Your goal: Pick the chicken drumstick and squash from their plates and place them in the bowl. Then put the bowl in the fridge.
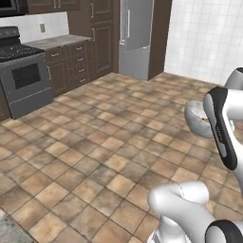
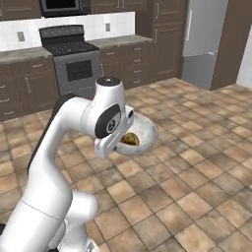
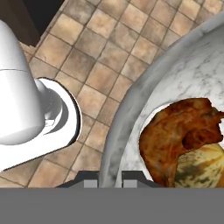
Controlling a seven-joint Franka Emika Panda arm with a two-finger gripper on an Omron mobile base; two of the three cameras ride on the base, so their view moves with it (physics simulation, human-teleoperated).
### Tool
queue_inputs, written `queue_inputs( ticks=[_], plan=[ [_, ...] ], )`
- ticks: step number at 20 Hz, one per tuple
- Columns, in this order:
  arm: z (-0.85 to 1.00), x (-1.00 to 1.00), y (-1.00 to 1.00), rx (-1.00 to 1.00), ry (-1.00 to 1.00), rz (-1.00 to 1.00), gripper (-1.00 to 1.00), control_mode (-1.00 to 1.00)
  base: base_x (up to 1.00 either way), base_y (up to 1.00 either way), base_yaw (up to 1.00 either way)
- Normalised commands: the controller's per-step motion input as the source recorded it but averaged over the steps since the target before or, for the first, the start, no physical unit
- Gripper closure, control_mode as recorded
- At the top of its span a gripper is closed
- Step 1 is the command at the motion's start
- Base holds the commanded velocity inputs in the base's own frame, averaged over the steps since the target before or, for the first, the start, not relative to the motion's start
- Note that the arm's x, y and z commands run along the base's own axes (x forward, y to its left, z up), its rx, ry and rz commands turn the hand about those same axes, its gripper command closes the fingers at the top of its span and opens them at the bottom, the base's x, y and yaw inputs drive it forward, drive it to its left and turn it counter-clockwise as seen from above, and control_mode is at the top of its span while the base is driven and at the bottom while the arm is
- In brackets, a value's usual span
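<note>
The off-white marbled bowl [image 3: 124, 118] hangs in the air above the tiled floor, held by its rim. My gripper [image 3: 109, 180] is shut on that rim, one finger on each side of it. Inside lie the reddish-brown chicken drumstick [image 3: 175, 131] and, under it, the pale yellow-green squash [image 3: 203, 164]. In the right base view the bowl [image 2: 145, 132] sits just right of my hand, with food [image 2: 130, 140] showing inside. It also shows at the right of the left base view as the bowl [image 1: 194, 116]. The grey fridge [image 1: 135, 38] [image 2: 202, 39] stands at the far wall. The plates are out of view.
A dark stove [image 1: 23, 76] [image 2: 74, 64] and brown cabinets [image 1: 76, 61] line the left wall. A tall brown cabinet [image 1: 102, 33] stands beside the fridge. Open tiled floor [image 1: 95, 142] stretches between me and the fridge.
</note>
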Motion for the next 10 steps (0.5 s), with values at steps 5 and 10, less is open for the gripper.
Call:
queue_inputs(
  ticks=[5,10],
  plan=[
    [0.00,0.00,0.00,0.00,0.00,0.00,1.00,1.00,0.93,-0.02,0.03],
    [0.00,0.00,0.00,0.00,0.00,0.00,1.00,1.00,0.94,-0.01,0.03]
  ],
)
